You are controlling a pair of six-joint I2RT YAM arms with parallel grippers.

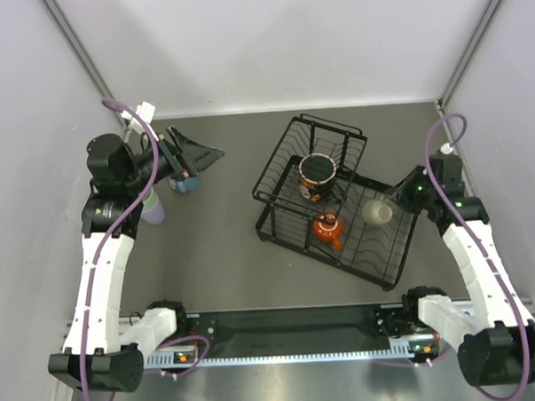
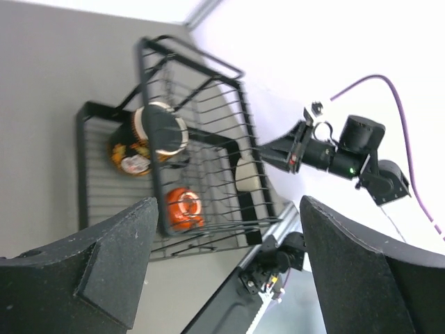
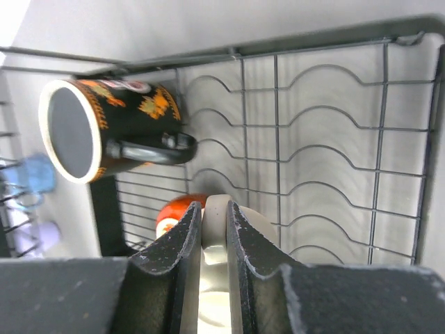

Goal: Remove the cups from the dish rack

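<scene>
Near the beige mug [image 1: 377, 213] lie the orange cup [image 1: 327, 226] and patterned mug [image 1: 318, 173].

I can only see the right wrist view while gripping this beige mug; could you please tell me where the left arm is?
Observer: The left end effector is outside the dish rack, at the far left of the table, beside the blue mug.
Operator: Thank you; is it carrying anything?
Observer: No, its fingers stand wide apart with nothing between them.
Operator: And where is the lavender tumbler?
Observer: The lavender tumbler is on the table near the blue mug, partly hidden by the left arm.
</scene>
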